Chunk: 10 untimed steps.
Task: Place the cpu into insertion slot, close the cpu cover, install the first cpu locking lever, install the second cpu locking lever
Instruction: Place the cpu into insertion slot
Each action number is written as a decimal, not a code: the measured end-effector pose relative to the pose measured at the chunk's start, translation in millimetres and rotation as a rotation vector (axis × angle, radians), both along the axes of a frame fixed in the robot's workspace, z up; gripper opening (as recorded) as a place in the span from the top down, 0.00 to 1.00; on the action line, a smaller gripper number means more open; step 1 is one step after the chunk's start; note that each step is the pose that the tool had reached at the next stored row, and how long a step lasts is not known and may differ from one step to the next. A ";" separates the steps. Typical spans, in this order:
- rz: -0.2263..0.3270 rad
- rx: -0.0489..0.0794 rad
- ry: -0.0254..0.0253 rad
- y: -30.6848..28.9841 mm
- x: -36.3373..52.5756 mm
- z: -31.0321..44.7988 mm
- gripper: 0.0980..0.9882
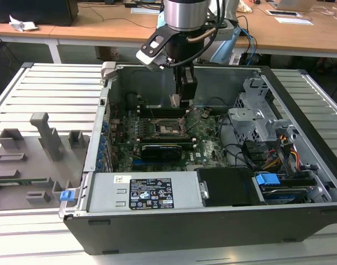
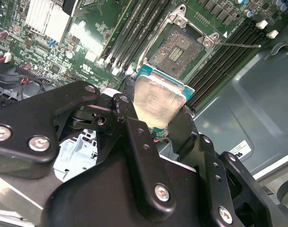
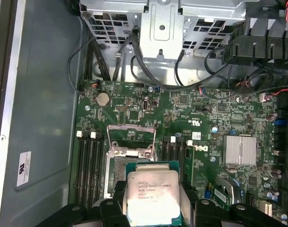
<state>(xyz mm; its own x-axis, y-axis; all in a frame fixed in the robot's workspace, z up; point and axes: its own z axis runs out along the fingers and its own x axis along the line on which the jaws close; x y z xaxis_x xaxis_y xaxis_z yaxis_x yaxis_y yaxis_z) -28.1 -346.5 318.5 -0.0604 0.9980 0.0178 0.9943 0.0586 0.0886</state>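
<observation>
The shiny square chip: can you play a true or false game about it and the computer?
1. The gripper is holding the cpu. True.
2. The cpu sits inside the insertion slot. False: it hangs above the slot, which has no chip in it.
3. The cpu cover is shut over the slot. False: it stands open.
4. The green circuit board lies inside an open computer case. True.

Insertion slot [image 2: 181, 48] uncovered; memory slots [image 2: 129, 34] flank 2 sides; drive cage [image 1: 258, 113] stands toward exterior view's right.
</observation>
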 end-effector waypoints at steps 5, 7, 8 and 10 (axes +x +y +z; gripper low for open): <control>0.000 0.000 -0.0001 0.0 0.0 -1.5 0.51; 0.000 0.000 0.0000 0.0 0.0 -3.5 0.51; 0.000 0.000 0.0000 0.0 0.0 -4.9 0.51; 0.000 0.000 0.0000 0.0 0.0 -8.2 0.51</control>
